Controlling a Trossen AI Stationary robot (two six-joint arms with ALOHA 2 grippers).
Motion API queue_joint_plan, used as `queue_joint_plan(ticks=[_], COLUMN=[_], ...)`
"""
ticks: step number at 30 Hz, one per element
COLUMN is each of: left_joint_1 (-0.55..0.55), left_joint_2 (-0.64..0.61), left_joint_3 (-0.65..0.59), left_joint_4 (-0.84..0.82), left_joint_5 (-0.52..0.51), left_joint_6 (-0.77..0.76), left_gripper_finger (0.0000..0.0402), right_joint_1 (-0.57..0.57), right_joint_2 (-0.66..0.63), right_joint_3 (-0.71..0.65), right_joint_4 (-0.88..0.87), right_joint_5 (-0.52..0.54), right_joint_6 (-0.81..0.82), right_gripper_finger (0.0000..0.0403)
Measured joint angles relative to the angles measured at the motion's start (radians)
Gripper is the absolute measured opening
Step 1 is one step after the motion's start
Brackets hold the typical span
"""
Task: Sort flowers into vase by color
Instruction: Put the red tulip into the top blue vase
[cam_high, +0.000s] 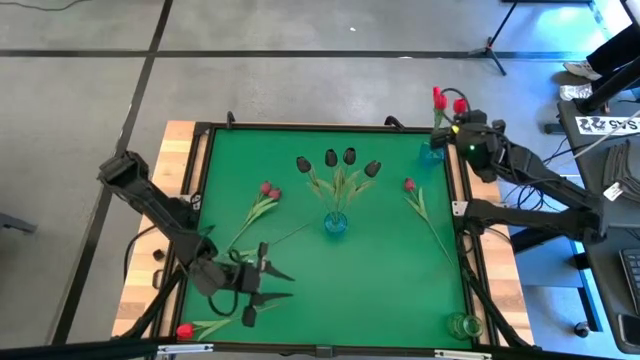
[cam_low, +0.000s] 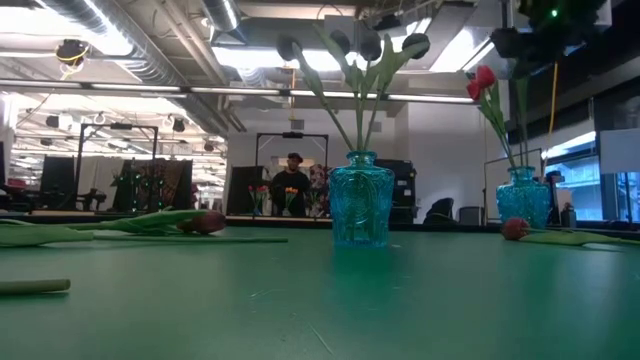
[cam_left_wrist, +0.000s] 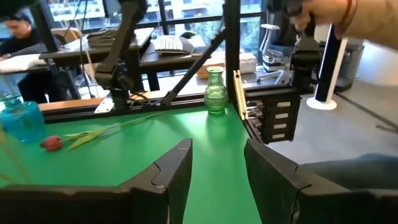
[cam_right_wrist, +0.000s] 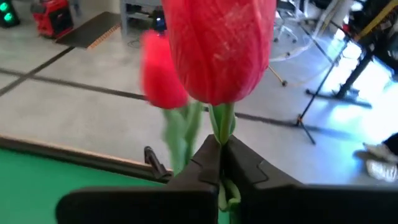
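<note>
At the table's far right corner stands a blue vase (cam_high: 431, 152) (cam_low: 522, 195) with two red tulips (cam_high: 438, 97) (cam_low: 482, 80). My right gripper (cam_high: 455, 128) (cam_right_wrist: 222, 163) is beside them, shut on one tulip's stem. Several near-black tulips (cam_high: 340, 160) stand in the centre blue vase (cam_high: 335, 223) (cam_low: 361, 198). Two pink tulips (cam_high: 268, 190) and a red tulip (cam_high: 409, 185) (cam_left_wrist: 53, 143) lie flat on the green mat. Another red tulip (cam_high: 185, 330) lies at the near left edge. My left gripper (cam_high: 285, 285) (cam_left_wrist: 217, 180) hangs open over the near left, nothing between its fingers. My right gripper pinches a red tulip's green stem (cam_right_wrist: 222, 127) between its two fingers, just under the head. The fingers come roughly level from the table's right side and lie across the stem. The tulip stands upright, head above the fingers; its lower stem (cam_low: 520, 125) runs down into the blue vase.
A green glass vase (cam_high: 463, 325) (cam_left_wrist: 215, 92) stands at the near right corner. The table has a raised black frame (cam_high: 205, 170) all round. People sit at desks beyond the table (cam_left_wrist: 15, 31), and one stands behind it (cam_low: 291, 180).
</note>
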Motion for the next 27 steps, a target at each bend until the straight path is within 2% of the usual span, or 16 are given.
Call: queue_joint_plan(ticks=[4,8,13,15,22,24,27], left_joint_1=[0.027,0.092,0.180,0.214,0.315,0.330,0.338], left_joint_2=[-0.116,-0.228,-0.294,-0.307,-0.313,-0.313,-0.311], left_joint_3=[0.000,0.000,0.000,0.000,0.000,0.000,0.000], left_joint_4=[-0.141,-0.406,-0.704,-0.818,-1.233,-1.334,-1.406], left_joint_5=[0.014,0.007,0.046,0.042,0.167,0.189,0.251], left_joint_6=[-0.090,-0.255,-0.496,-0.613,-0.989,-1.070,-1.146], left_gripper_finger=[0.0145,0.0145,0.0145,0.0145,0.0145,0.0145,0.0153], right_joint_1=[-0.099,-0.187,-0.269,-0.293,-0.321,-0.321,-0.320], right_joint_2=[-0.025,-0.022,-0.020,-0.023,-0.022,-0.029,-0.057], right_joint_3=[-0.089,-0.155,-0.170,-0.162,-0.049,-0.007,0.036], right_joint_4=[0.087,0.147,0.163,0.166,0.028,-0.035,-0.116], right_joint_5=[-0.070,-0.144,-0.249,-0.308,-0.495,-0.553,-0.615], right_joint_6=[0.008,0.014,0.000,-0.017,-0.082,-0.101,-0.112], right_gripper_finger=[0.0025,0.0046,0.0110,0.0146,0.0275,0.0298,0.0307])
